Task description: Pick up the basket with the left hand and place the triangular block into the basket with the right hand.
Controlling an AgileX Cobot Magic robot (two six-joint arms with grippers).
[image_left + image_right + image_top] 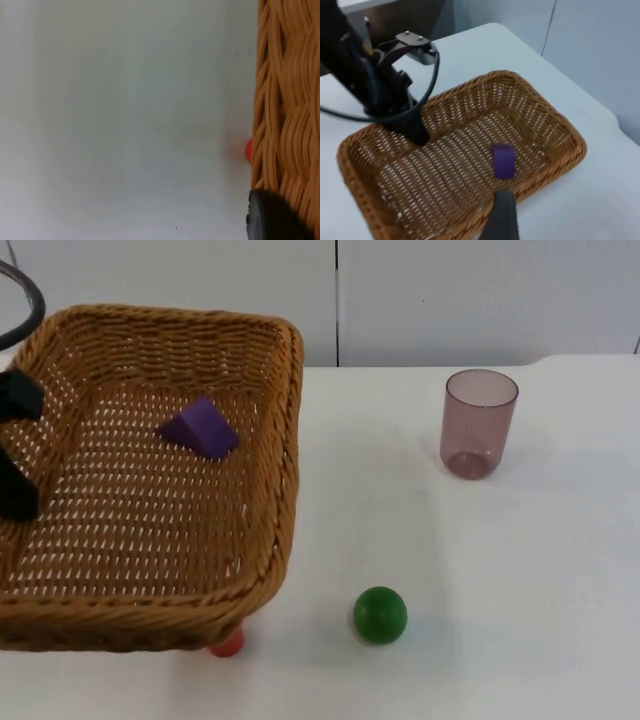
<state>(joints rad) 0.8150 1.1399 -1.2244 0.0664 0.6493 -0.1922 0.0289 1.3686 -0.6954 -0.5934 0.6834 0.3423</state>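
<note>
The purple triangular block lies inside the wicker basket, on its woven floor toward the far side, close to the right wall; the right wrist view shows it there too. The basket itself is raised off the desk, tilted a little, with a small red thing peeking out from under its near corner. The left end effector is pinching the basket's left wall, one black finger inside the weave and the other outside, which the left wrist view confirms with a fingertip against the rim. The right end effector hangs above and beside the basket, clear of the block; whether its fingers are spread or pressed together I cannot tell. A green ball sits near the basket's front corner and a translucent pinkish cup stands upright further off. By my reading the placing is done. The risk now is the one-sided hold: a basket carried by a single wall could swing or slip, sliding the block about or knocking the ball. No brand, label or writing is legible anywhere.
</note>
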